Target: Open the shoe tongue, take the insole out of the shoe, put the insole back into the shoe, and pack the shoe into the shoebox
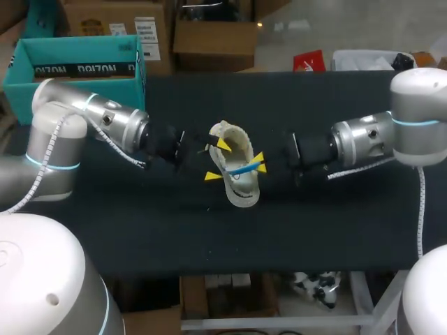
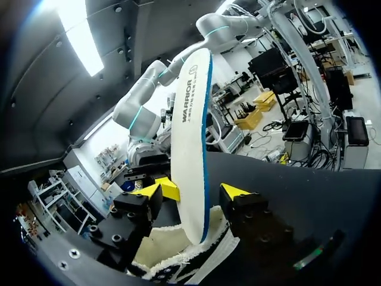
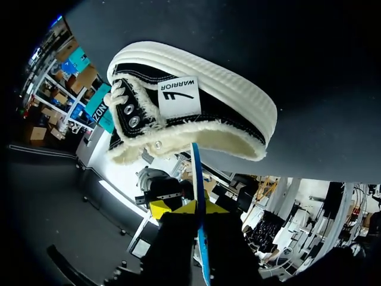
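A black sneaker [image 1: 241,192] with a white sole and fleecy lining is seen lying near the middle of the dark surface [image 1: 140,223], between the two arms. Its white, blue-edged insole [image 2: 189,155] is stood on end. The lower end is sunk in the shoe's opening and most of its length is raised clear above. The insole is therefore judged to be partway through the shoe's mouth, but whether it is being drawn out or fed back in cannot be told. Packing is not yet done: the teal shoebox [image 1: 70,91] is seen at the far left, behind the left arm and well apart from the sneaker.

The right gripper [image 1: 260,162] is clamped on the insole, its fingers [image 3: 159,208] drawn close together with the thin blue edge pinched between them. The left gripper [image 1: 218,160] is held over the shoe's opening with its fingers [image 2: 237,192] spread wide. The insole is flanked by them, and a gap is seen on at least one side, so nothing is gripped there.
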`<act>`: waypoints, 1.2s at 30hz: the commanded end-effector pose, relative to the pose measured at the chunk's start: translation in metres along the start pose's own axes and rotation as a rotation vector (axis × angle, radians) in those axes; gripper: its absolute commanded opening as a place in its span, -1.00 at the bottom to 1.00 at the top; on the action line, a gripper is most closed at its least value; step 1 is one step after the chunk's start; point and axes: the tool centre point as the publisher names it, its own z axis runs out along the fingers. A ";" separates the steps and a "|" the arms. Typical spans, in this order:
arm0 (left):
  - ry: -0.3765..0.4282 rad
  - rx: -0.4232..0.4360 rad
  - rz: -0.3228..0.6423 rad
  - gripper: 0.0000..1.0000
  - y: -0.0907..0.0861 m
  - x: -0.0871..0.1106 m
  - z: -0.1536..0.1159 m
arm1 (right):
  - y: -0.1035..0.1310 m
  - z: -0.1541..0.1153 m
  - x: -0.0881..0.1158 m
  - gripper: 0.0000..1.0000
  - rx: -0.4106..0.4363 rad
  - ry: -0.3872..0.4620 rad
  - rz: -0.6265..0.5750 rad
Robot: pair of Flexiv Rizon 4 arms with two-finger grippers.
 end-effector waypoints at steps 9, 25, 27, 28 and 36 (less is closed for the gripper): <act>-0.154 -0.046 0.018 -0.34 -0.006 0.002 0.018 | 0.003 0.005 -0.001 -1.00 -0.002 0.016 -0.014; -0.177 -0.061 -0.007 -1.00 0.002 0.001 0.011 | 0.003 -0.002 0.000 -1.00 -0.032 0.037 -0.007; -0.178 -0.062 -0.008 -1.00 0.003 0.000 0.011 | 0.004 -0.004 0.000 -1.00 -0.034 0.040 -0.005; -0.178 -0.063 -0.009 -1.00 0.004 0.000 0.011 | 0.004 -0.004 0.000 -1.00 -0.034 0.041 -0.005; -0.163 -0.052 -0.007 -1.00 0.009 -0.004 0.015 | 0.004 -0.005 0.001 -1.00 -0.027 0.042 -0.009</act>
